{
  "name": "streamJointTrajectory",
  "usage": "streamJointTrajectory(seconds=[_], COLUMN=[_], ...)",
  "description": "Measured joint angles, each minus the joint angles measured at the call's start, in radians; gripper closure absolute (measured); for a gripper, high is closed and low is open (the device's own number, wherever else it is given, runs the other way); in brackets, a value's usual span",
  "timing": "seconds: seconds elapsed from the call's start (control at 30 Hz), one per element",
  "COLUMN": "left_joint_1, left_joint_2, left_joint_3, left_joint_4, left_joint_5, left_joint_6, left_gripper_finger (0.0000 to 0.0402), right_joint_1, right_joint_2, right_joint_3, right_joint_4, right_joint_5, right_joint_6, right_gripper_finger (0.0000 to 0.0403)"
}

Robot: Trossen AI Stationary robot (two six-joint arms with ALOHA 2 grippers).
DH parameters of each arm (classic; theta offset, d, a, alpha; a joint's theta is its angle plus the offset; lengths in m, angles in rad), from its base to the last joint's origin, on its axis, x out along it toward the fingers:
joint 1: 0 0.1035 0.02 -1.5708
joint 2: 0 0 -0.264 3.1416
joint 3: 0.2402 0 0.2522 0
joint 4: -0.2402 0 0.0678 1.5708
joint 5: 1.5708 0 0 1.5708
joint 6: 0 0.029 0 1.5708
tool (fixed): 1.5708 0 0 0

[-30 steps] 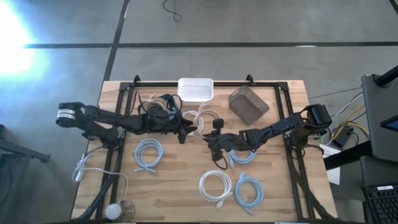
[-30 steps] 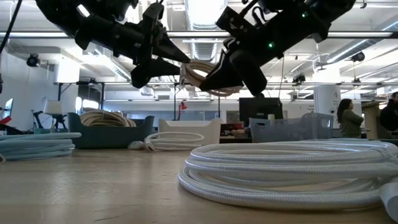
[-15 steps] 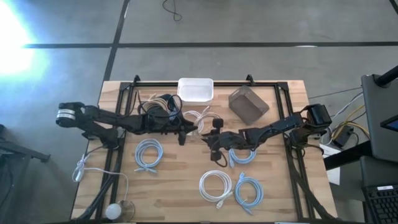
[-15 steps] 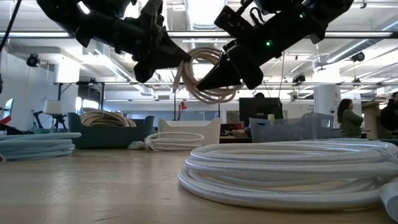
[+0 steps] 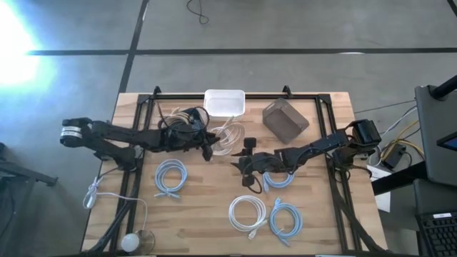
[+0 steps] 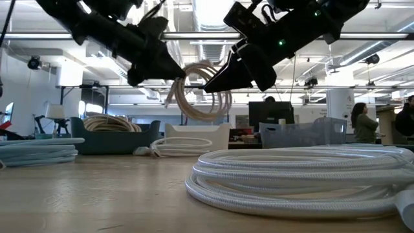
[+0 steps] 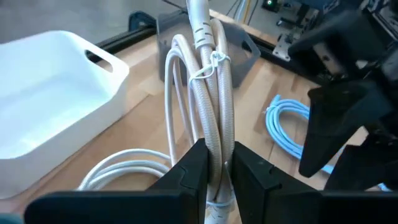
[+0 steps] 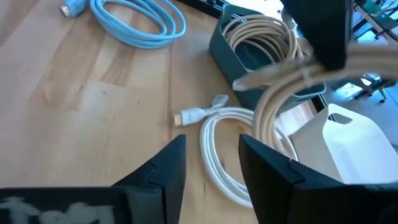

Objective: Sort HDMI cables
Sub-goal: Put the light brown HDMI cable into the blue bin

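My left gripper (image 5: 209, 148) is shut on a tan-beige coiled cable (image 5: 227, 135) held in the air over the table's middle, near the white tray (image 5: 225, 102). In the low view the tan coil (image 6: 197, 90) hangs beside my left gripper (image 6: 169, 70). My right gripper (image 5: 239, 164) stands just right of the coil, open and empty, which its wrist view (image 8: 211, 165) shows. A white coil (image 8: 230, 143) lies flat on the table under the tan one. Light blue coils (image 5: 171, 176) (image 5: 285, 218) (image 5: 275, 178) and another white coil (image 5: 247, 212) lie flat nearer the front. My left gripper pinches the tan coil's bundled strands (image 7: 214, 149) between its two fingers (image 7: 193, 171), close to the white tie (image 7: 208, 62). The fingers come about level from the table's left and lie across the strands. The coil is lifted clear and stands out beyond the fingers.
A dark bin (image 5: 182, 118) holding tan coils stands left of the white tray, and a grey bin (image 5: 285, 120) stands to its right. A loose white cord with a round puck end (image 5: 136, 241) lies at the front left corner. People show in the room behind (image 6: 359, 120).
The tan coil was between both grippers; it has come away from my right gripper and now hangs from my left alone. My left gripper has carried it a little toward the table's left and far edge, and the coil has swung lower.
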Motion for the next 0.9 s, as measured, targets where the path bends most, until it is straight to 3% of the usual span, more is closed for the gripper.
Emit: streamJointTrajectory(seconds=[0.1,0.23,0.5,0.7,0.9], left_joint_1=[0.014,0.036,0.052,0.052,0.052], left_joint_2=[-0.074,-0.194,-0.396,-0.501,-0.529], left_joint_3=[0.003,0.043,0.093,0.082,0.070], left_joint_4=[-0.067,-0.277,-0.786,-0.940,-1.031], left_joint_5=[0.000,-0.026,-0.252,-0.213,-0.190], left_joint_6=[0.013,0.023,-0.080,-0.112,-0.135], left_gripper_finger=[0.0344,0.0344,0.0344,0.0344,0.0344], right_joint_1=[-0.001,0.000,0.000,-0.001,-0.001], right_joint_2=[0.000,0.000,0.000,0.000,0.000], right_joint_3=[0.000,0.000,0.000,0.000,0.000], right_joint_4=[-0.003,-0.006,-0.011,-0.011,-0.011], right_joint_5=[0.002,0.003,-0.005,-0.005,-0.005], right_joint_6=[0.000,0.001,0.001,0.002,0.003], right_gripper_finger=[0.0257,0.0262,0.0277,0.0282,0.0277])
